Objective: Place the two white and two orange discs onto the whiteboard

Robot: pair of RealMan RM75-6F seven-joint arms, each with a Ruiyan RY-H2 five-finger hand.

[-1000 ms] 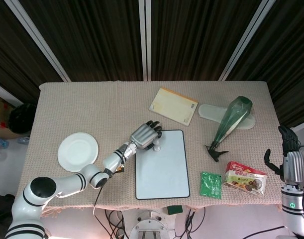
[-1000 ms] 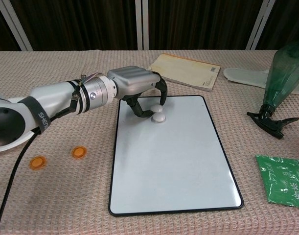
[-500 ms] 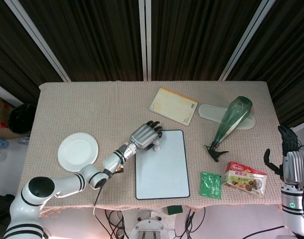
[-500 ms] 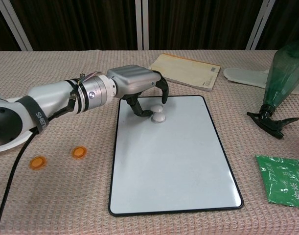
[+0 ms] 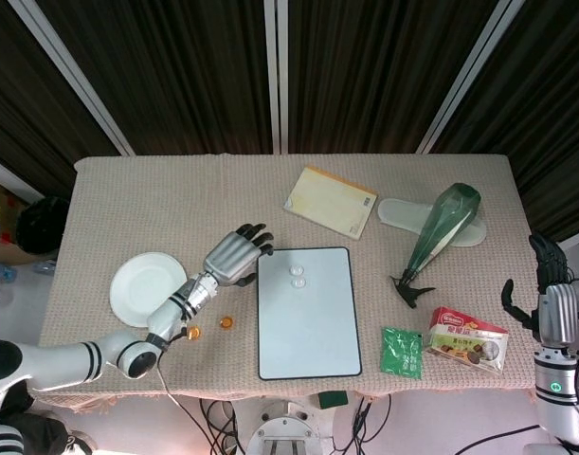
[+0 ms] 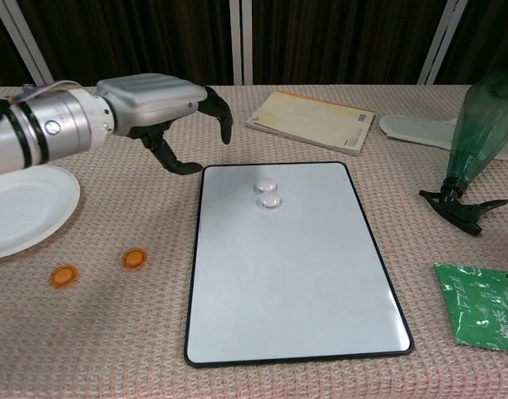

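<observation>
Two white discs (image 5: pixel 297 277) (image 6: pixel 268 193) lie one behind the other on the upper part of the whiteboard (image 5: pixel 308 327) (image 6: pixel 291 274). Two orange discs (image 6: pixel 135 258) (image 6: pixel 64 275) rest on the cloth left of the board; in the head view they show at its left edge (image 5: pixel 226 322) (image 5: pixel 194 332). My left hand (image 5: pixel 234 256) (image 6: pixel 158 104) hovers open and empty left of the board's top corner, fingers apart and curved, above the cloth. My right hand (image 5: pixel 550 299) hangs open past the table's right edge, holding nothing.
A white plate (image 5: pixel 148 288) (image 6: pixel 17 208) sits at the left. A yellow notebook (image 5: pixel 331 201), a green bottle (image 5: pixel 441 232) on a white mat, a green packet (image 5: pixel 402 352) and a snack box (image 5: pixel 467 339) lie behind or right of the board.
My left hand has let go of the white disc, lifted off the whiteboard and swung left, off the board. Both white discs stay on it. The right hand has not moved.
</observation>
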